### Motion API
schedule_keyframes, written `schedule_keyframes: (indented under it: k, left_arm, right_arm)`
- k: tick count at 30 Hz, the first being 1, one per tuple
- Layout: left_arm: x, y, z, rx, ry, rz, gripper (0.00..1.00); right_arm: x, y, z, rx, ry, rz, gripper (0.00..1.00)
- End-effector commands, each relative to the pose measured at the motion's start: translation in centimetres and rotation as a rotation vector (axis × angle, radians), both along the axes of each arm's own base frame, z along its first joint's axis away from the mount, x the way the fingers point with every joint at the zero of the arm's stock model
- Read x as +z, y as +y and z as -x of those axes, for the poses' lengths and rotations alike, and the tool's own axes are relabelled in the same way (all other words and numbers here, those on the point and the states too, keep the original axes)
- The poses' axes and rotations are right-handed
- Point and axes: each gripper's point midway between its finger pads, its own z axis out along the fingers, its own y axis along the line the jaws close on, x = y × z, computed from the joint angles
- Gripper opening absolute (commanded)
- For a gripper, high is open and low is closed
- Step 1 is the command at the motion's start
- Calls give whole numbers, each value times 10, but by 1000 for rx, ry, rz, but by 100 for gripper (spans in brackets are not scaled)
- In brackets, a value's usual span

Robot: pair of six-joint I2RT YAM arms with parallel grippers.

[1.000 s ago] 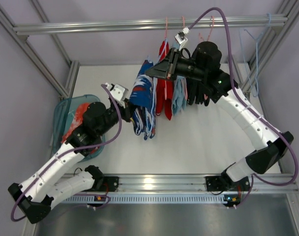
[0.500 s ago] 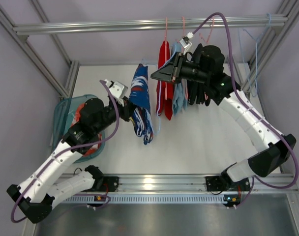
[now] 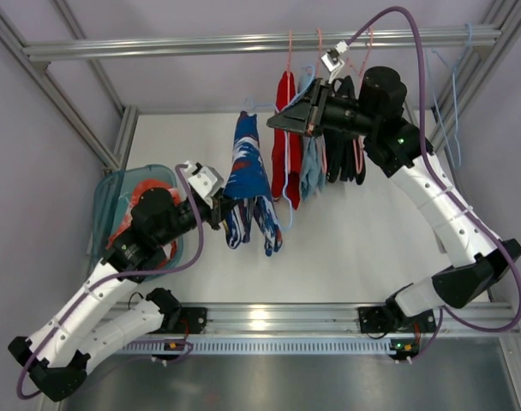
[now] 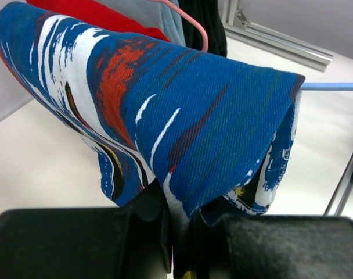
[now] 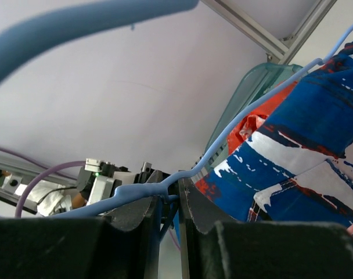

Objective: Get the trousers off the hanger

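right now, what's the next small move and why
Probably pull the trousers a little down and away from the hanger. The left end effector is shut on their fabric, the right end effector grips the hanger's wire, and the cloth hangs folded over its bar.

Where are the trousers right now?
Top view, left of centre: the trousers hang draped over the hanger, just left of the red garment, their lower edge pinched in the left gripper.

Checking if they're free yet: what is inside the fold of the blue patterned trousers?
A thin light-blue wire hanger pokes out of the fold of the soft blue, red-and-white streaked trousers; cloth hides how far it runs inside.
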Motion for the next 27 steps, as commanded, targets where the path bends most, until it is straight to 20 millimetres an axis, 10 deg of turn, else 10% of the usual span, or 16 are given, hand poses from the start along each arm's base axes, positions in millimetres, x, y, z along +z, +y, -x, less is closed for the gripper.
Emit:
schedule_keyframes:
  k: [1,16,24,27]
  left_arm:
    - [9,-10,11,-99,-62,8,0]
    - [3,-17,19,-168,-47,-4,40]
    - [14,-25,1,-113,-19,50,36]
    - [24,-34,11,-189,-32,86,60]
  right_arm:
    - [71,-21,8,-54,-226,-109,0]
    - [68,-21,18,-23,-203,-118,0]
    - [68,-17,19,-22,-191,-125,0]
    - [65,-16,12,-47,-172,-119,0]
